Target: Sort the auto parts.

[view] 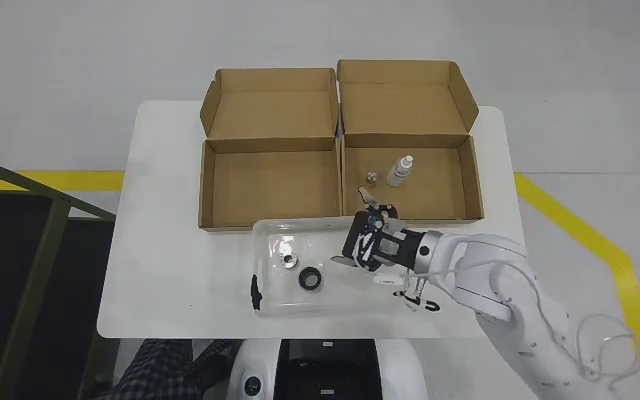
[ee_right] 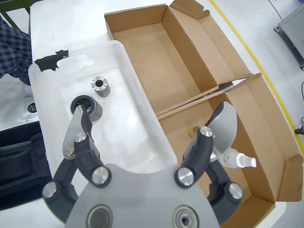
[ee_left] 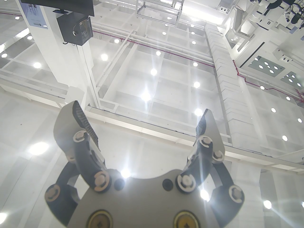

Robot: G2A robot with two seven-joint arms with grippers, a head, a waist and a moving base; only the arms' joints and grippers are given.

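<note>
A clear plastic bin [view: 262, 240] at the table's front holds a small steel bushing [view: 288, 260] [ee_right: 100, 86] and a black-rimmed bearing [view: 312, 280] [ee_right: 86, 107]. My right gripper [view: 360, 238] [ee_right: 152, 106] hovers open over the bin's right end, at the edge of the right cardboard box [view: 470, 180]. One of its fingers lines up with the bearing in the right wrist view; contact cannot be told. That box holds a small brass-coloured part [view: 370, 178] [ee_right: 190, 132] and a white spray bottle [view: 401, 170] [ee_right: 237, 160]. My left gripper [ee_left: 140, 109] is open, holds nothing, and points up at the ceiling.
The left cardboard box [view: 205, 190] [ee_right: 166, 55] stands open with nothing in it. Black tape [ee_right: 51, 61] sticks to the bin's left rim. A dark green cart [view: 40, 270] stands off the table's left side. The white table [view: 160, 200] has bare room at its left.
</note>
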